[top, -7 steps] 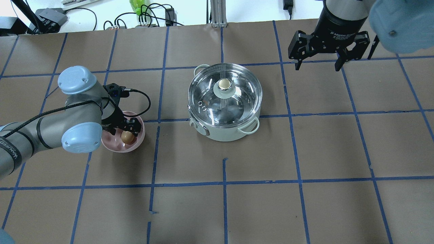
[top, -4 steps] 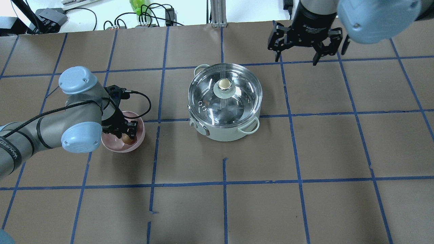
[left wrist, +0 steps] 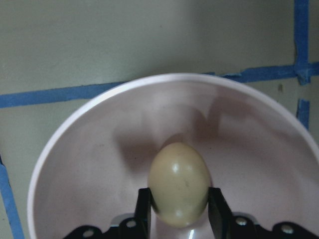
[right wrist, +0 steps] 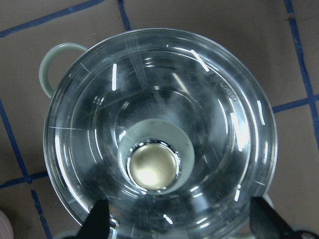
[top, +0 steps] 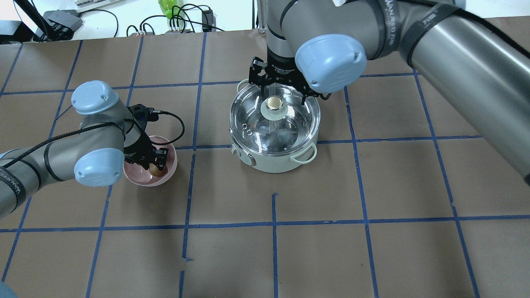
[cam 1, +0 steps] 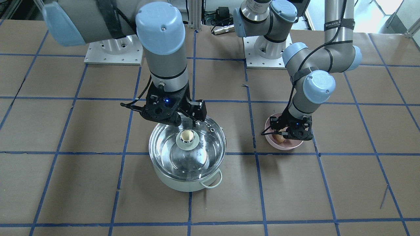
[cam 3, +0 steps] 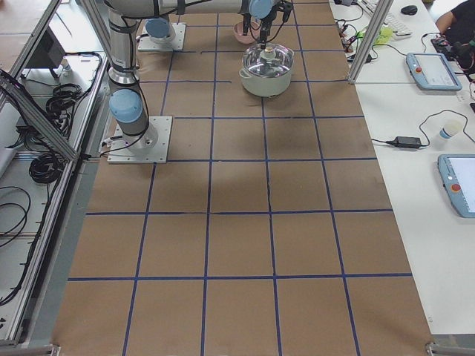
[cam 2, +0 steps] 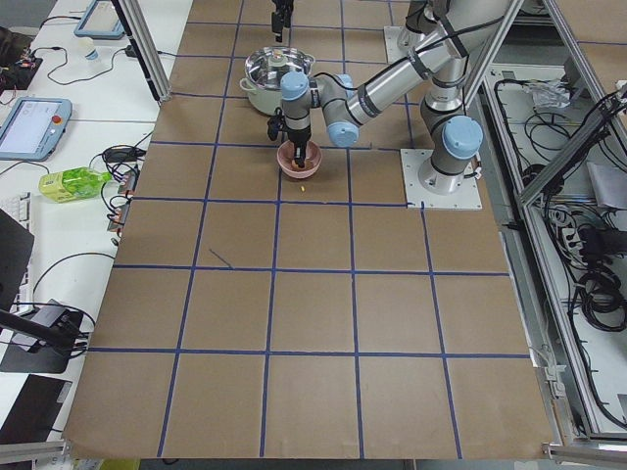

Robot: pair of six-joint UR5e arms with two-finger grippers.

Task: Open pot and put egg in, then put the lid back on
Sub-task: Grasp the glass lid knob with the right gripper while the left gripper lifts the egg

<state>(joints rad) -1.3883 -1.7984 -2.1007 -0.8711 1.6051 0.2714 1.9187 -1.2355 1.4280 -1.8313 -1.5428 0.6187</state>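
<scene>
The mint-green pot point(top: 273, 164) stands mid-table with the glass lid point(top: 292, 124) on it, its beige knob point(top: 273, 103) up. My right gripper point(top: 280, 88) is open and hovers over the lid's far edge, just beyond the knob. In the right wrist view its fingers point(right wrist: 98, 219) stand wide apart above the lid point(right wrist: 224, 124). The tan egg point(top: 156, 169) lies in the pink bowl point(top: 170, 174). My left gripper point(left wrist: 180, 211) is down in the bowl, and its fingers point(left wrist: 143, 209) touch both sides of the egg point(left wrist: 179, 181).
Brown paper with a blue tape grid covers the table point(top: 372, 186). Cables and boxes lie beyond the far edge point(top: 174, 20). The pink bowl point(cam 1: 290, 146) sits about one grid square from the pot point(cam 1: 183, 184). The arm bases point(cam 1: 113, 49) are bolted behind.
My right arm has swung from the far right corner over to the pot's lid, gripper still open. My left gripper closed around the egg.
</scene>
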